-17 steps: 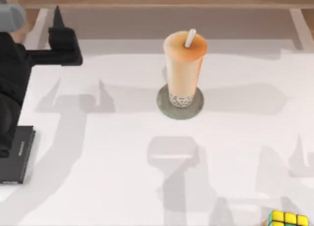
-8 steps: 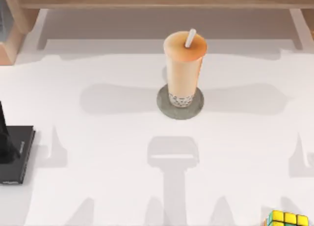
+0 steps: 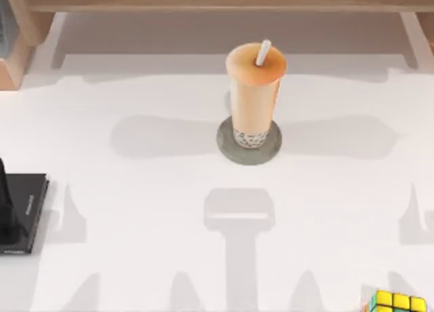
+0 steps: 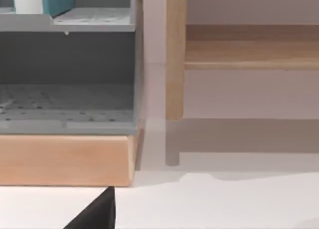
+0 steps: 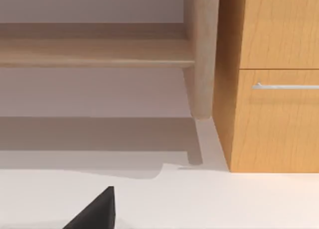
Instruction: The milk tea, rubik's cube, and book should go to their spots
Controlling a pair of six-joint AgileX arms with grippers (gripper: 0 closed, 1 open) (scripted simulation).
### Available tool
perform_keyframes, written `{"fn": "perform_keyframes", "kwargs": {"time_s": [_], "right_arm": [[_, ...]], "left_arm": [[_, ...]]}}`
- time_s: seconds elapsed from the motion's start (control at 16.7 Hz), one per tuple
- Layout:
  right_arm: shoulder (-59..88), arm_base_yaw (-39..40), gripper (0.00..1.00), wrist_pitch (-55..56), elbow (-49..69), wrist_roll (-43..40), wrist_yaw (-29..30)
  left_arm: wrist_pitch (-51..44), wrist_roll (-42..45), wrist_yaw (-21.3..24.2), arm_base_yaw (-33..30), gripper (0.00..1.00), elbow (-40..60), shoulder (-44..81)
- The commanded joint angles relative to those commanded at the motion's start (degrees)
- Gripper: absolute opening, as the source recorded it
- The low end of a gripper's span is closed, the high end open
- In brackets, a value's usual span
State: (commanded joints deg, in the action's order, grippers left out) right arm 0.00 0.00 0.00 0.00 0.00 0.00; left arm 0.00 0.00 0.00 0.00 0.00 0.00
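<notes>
Milk tea (image 3: 255, 95): tall clear cup, pale orange-beige drink, dark pearls at the bottom, orange lid, white straw (image 3: 262, 52) poking up. It stands upright on a round grey coaster (image 3: 249, 148), centre of the white desk (image 3: 149, 190), toward the far side.

Rubik's cube (image 3: 398, 302): yellow squares with black edges on top, a green sliver on one side; cut off by the near edge of the top view, at the desk's right corner.

Book (image 4: 56, 0): teal-blue cover with white page edges beside it, seen in the left wrist view standing in the upper compartment of a grey shelf unit (image 4: 70, 79) on a wooden base.

Flat black slab (image 3: 26, 210) at the desk's left edge, near side; small lettering on its edge, too small to read.

Left tool (image 3: 5, 207): a dark part of it shows over the slab, well apart from the milk tea; cannot tell how far its fingers are open. Right tool (image 5: 94, 211): a dark tip in its wrist view, facing a wooden drawer cabinet (image 5: 274, 79); its opening cannot be told.
</notes>
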Motion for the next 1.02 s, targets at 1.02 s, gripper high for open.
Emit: {"fn": "perform_keyframes", "kwargs": {"time_s": [1.02], "right_arm": [[55.72, 30.96, 1.00, -49.84, 36.28, 39.86, 0.10]], "left_arm": [[0.00, 0.00, 0.00, 0.00, 1.00, 0.00, 0.00]]}}
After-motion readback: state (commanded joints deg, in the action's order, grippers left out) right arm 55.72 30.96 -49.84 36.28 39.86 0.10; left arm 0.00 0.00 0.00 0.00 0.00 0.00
